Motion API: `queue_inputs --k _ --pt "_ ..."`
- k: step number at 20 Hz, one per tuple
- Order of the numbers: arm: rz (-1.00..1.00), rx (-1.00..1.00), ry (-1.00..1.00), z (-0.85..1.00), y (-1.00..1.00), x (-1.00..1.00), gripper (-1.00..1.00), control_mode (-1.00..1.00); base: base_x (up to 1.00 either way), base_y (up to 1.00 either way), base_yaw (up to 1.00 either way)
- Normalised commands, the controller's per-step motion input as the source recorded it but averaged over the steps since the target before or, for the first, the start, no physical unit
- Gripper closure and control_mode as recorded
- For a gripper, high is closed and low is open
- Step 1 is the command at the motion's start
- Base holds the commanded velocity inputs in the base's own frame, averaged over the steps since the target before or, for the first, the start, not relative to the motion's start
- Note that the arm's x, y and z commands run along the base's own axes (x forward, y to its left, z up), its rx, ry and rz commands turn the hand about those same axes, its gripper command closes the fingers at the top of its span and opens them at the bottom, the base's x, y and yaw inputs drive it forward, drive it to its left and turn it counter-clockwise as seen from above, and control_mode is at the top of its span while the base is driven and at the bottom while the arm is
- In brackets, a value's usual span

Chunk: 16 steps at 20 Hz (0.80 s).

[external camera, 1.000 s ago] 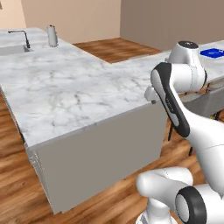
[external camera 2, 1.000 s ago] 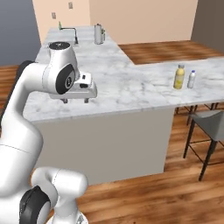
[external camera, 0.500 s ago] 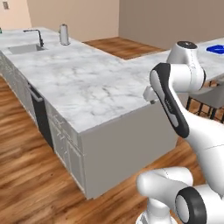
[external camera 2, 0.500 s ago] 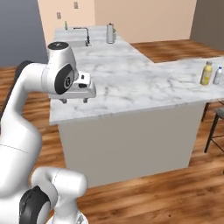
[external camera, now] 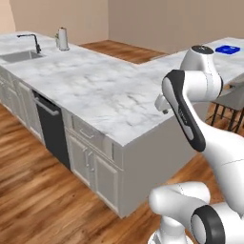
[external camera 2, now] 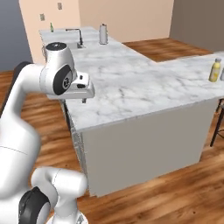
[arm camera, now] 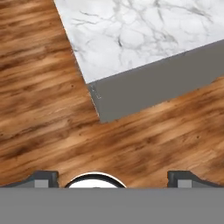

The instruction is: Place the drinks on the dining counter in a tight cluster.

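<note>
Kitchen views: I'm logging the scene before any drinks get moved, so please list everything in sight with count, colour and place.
yellow juice bottle: one, yellow with pale cap, on the dining counter, near its right end
green bottle: one, green, far end of the sink-side top, by the wall
sink: one, grey, set in the marble top
faucet: one, black, behind the sink
canister: one, silver, beside the sink
dishwasher: one, black, under the sink-side top
blue item: one, far on the dining counter, too small to identify
stools: at least two, grey, at the dining counter
floor: brown wood
fingers: two, dark, wide apart, holding nothing, above the floor
</note>
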Motion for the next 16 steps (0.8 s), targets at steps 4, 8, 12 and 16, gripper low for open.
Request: queue_inputs --k 4,8,12,16 --pt "0.00 0.00 0.00 0.00 0.00 0.00 -1.00 1.00 0.44 1.00 -0.30" --pt "0.00 0.00 0.00 0.00 0.00 0.00 -1.00 1.00 0.44 1.00 -0.31" --pt "0.00 0.00 0.00 0.00 0.00 0.00 -1.00 1.00 0.41 1.00 -0.31" --pt "0.00 0.00 0.00 0.00 0.00 0.00 -1.00 1.00 0.40 1.00 -0.31"
